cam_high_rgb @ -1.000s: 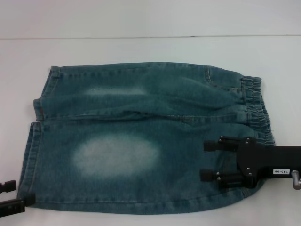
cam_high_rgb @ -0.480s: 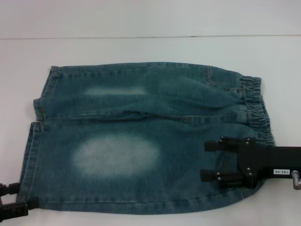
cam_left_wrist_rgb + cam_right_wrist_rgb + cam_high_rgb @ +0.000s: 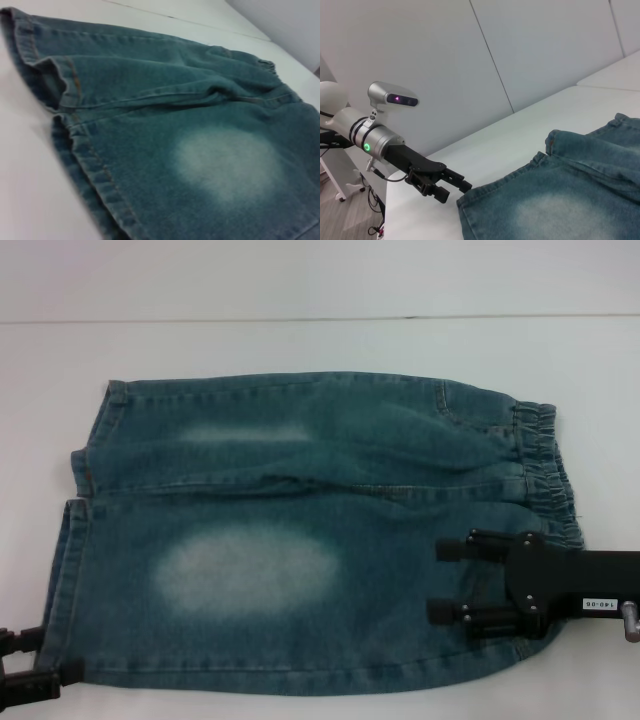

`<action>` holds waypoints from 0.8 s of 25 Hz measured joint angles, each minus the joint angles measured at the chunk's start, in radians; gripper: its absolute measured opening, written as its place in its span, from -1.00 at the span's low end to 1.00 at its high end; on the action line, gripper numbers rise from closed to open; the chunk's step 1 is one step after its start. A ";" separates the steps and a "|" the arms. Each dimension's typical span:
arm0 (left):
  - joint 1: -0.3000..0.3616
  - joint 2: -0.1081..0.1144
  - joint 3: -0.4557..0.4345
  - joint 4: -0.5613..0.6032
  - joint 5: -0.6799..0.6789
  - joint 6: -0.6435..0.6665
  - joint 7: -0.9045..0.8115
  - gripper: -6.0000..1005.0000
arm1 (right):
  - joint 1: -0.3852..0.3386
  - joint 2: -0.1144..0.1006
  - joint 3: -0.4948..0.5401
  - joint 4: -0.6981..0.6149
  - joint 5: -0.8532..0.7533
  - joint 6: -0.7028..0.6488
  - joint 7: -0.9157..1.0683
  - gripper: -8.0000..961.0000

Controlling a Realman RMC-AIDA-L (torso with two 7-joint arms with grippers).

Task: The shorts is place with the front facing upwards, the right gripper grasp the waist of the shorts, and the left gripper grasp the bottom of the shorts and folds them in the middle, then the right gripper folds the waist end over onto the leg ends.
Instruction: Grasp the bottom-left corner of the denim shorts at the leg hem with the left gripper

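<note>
The blue denim shorts lie flat with the front up. Their elastic waist is at the right and the leg hems at the left. My right gripper hovers open over the near side of the shorts, just inside the waist. My left gripper is open at the near-left hem corner, its fingertips touching the edge of the cloth. In the right wrist view the left gripper reaches the hem corner of the shorts. The left wrist view shows the hem and leg of the shorts close up.
The shorts rest on a white table, whose back edge meets another white table top. In the right wrist view the table's left edge drops to the floor beside the left arm.
The left gripper has barely moved at the hem corner. The right gripper and the shorts have not moved.
</note>
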 joint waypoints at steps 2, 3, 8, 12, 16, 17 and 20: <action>0.000 0.001 0.001 0.000 0.004 -0.009 0.000 0.86 | 0.000 0.000 0.000 0.001 0.000 0.000 0.000 0.91; 0.000 0.002 0.001 0.001 0.006 -0.011 0.000 0.86 | 0.000 0.000 0.000 0.001 0.000 0.000 0.000 0.91; 0.000 0.002 0.000 0.003 0.008 -0.021 0.000 0.86 | 0.002 0.000 0.001 0.003 0.000 0.001 0.000 0.91; 0.000 0.000 0.003 0.014 0.012 -0.023 -0.002 0.86 | 0.004 0.000 0.001 0.001 0.000 0.001 0.000 0.91; 0.002 -0.006 0.004 0.036 0.013 -0.023 -0.009 0.86 | 0.005 0.000 0.002 -0.002 0.000 0.000 0.000 0.91; 0.002 -0.006 0.004 0.036 0.014 -0.023 -0.010 0.86 | 0.005 0.000 0.002 -0.003 0.000 0.000 0.000 0.91; 0.001 -0.006 0.005 0.036 0.015 -0.023 -0.011 0.86 | 0.007 0.000 0.002 -0.003 0.000 0.000 0.000 0.91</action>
